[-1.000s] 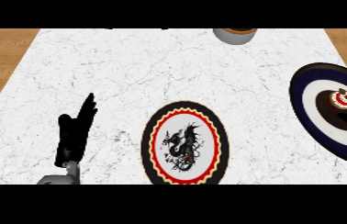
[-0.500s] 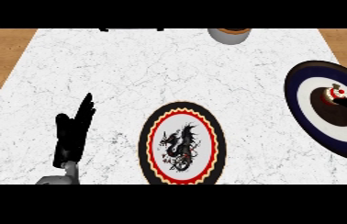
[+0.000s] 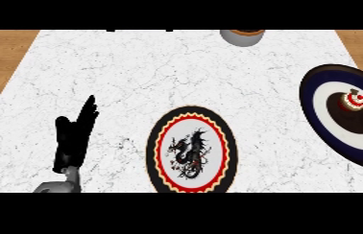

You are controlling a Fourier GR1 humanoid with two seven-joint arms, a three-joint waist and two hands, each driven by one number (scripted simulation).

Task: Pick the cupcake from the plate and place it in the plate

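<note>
Tabletop (image 3: 177,70): one white marbled surface, with a strip of wood showing past its left and right far corners.
Plates: two, well apart from each other.
Dragon plate (image 3: 191,118): near and a little right of centre; white middle with a black dragon, red ring, yellow zigzag band, black rim. Nothing lies on it.
Dark plate (image 3: 315,91): at the right edge, partly cut off; dark blue rim, white ring, dark middle.
Cupcake (image 3: 352,101): one, sitting in the dark middle of the dark plate at the far right; brown with a white and red top. Nothing touches it.
Pot (image 3: 242,36): one grey round vessel with a brown rim at the far edge, right of centre, cut by the top of the view.
Hands: one in sight.
Left hand (image 3: 73,137): near left, left of the dragon plate and apart from it; black, fingers straight and close together, pointing away toward the far side, holding nothing. A bit of grey forearm shows below it.
Right hand: does not show.
</note>
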